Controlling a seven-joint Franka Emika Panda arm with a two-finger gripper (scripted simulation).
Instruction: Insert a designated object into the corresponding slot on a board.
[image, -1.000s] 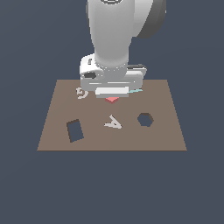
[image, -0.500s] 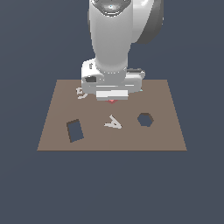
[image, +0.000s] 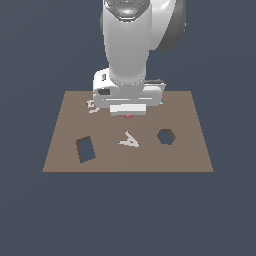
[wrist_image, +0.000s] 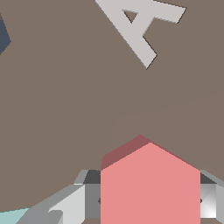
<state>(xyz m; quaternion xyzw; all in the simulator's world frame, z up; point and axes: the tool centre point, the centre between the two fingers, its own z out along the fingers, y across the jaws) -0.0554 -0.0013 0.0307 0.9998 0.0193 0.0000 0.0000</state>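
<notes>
Looking from the exterior view, the fingers (image: 128, 114) sit low over the board (image: 65, 125), the hexagonal slot (image: 166, 136) empty and well apart from them. In the wrist view, the red hexagonal block (wrist_image: 150, 186) sits clamped between the fingers; carrying and inserting remain.

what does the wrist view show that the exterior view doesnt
Only the wrist view shows the coral-red hexagonal block up close, sitting between the gripper's fingers, and a pale teal sliver at one corner. Only the exterior view shows the whole brown board, the hexagonal slot, the tilted rectangular cutout and the arm above. Both share the whitish A-shaped piece and the board surface; in the exterior view the block is just a red sliver under the hand.
</notes>
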